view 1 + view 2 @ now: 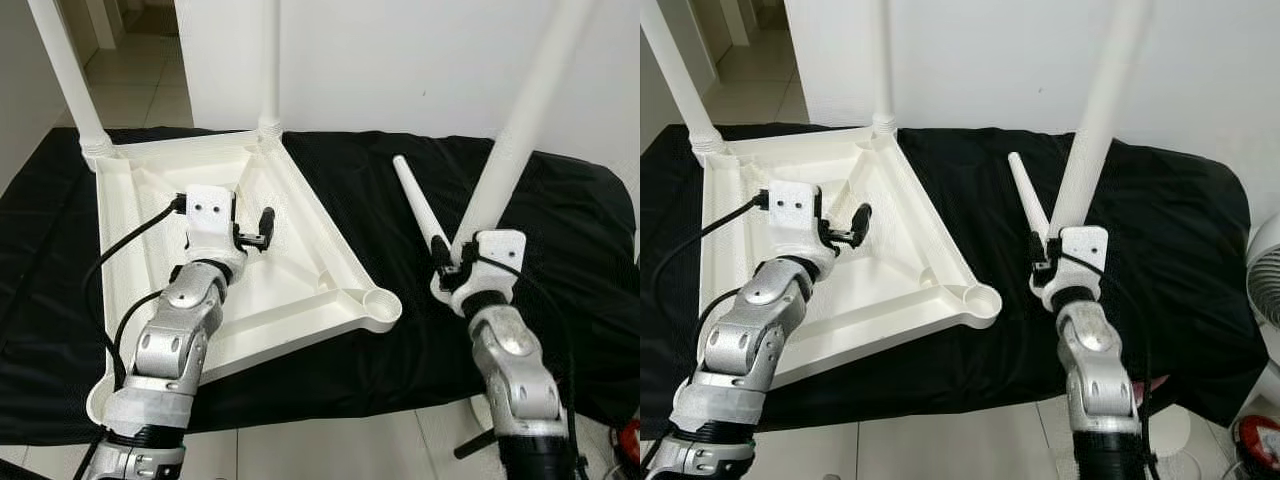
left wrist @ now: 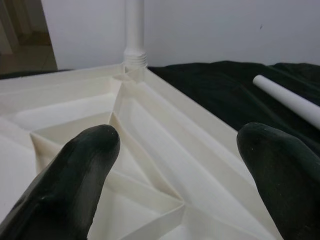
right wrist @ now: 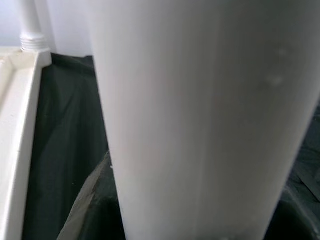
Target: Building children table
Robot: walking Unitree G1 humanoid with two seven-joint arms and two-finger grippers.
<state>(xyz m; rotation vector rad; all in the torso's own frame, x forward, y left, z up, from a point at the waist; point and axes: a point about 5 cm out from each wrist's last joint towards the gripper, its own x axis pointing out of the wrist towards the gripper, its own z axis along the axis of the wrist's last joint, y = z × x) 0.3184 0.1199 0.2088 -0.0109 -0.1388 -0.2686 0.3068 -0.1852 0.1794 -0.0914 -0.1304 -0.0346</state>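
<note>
The white children's tabletop (image 1: pixel 300 335) lies upside down on a black cloth. Two white legs stand screwed into its far corners (image 1: pixel 70 80) (image 1: pixel 270 70). The near right corner socket (image 1: pixel 382 303) is bare. My left gripper (image 1: pixel 258 232) hovers open over the ribbed underside, its fingers (image 2: pixel 80 170) apart with nothing between them. To the right of the tabletop, my right gripper (image 1: pixel 447 262) is shut on the lower end of a third white leg (image 1: pixel 520 130), which leans up and to the right. A fourth leg (image 1: pixel 418 205) lies loose on the cloth just left of it.
The black cloth (image 1: pixel 560 220) covers the whole work surface, with a white wall close behind and a doorway at the far left. A white fan (image 1: pixel 1265 270) and a red object (image 1: pixel 1258 440) stand at the right. Tiled floor shows along the near edge.
</note>
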